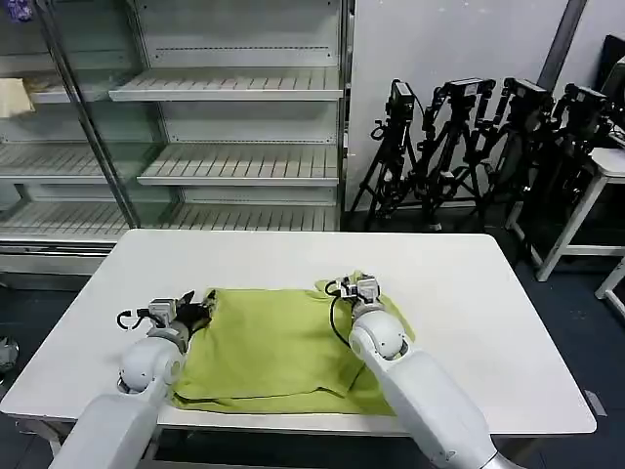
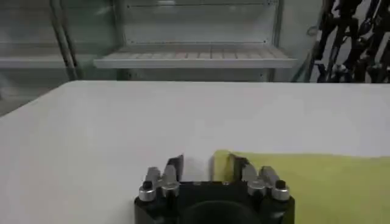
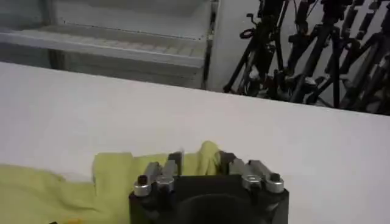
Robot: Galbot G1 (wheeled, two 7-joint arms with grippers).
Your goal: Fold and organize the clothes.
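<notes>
- Shirt (image 1: 278, 347): a lime yellow-green garment lying as a flat, roughly rectangular pad on the near half of the white table (image 1: 312, 264), from centre toward 6 o'clock, its near edge close to the table's front edge.
- Handling judgement: light, limp fabric with no stiffness. It will drape and sag from any held point, slide easily on the smooth top, and is not fragile. Layers can separate if only the top ply is caught.
- Grasp points: the two far corners, at 11 and 1 o'clock of the pad; pinch all plies at the edge.
- Left gripper (image 1: 200, 311): low over the table at the pad's far-left corner, forearm reaching forward from 7 o'clock. In the left wrist view the fingers (image 2: 174, 168) are nearly shut at the cloth corner, most likely pinching it.
- Right gripper (image 1: 359, 286): at the far-right corner, where the fabric is bunched. In the right wrist view a raised tuft of cloth sits at the closed fingers (image 3: 172, 164); whether it is pinched cannot be told.
</notes>
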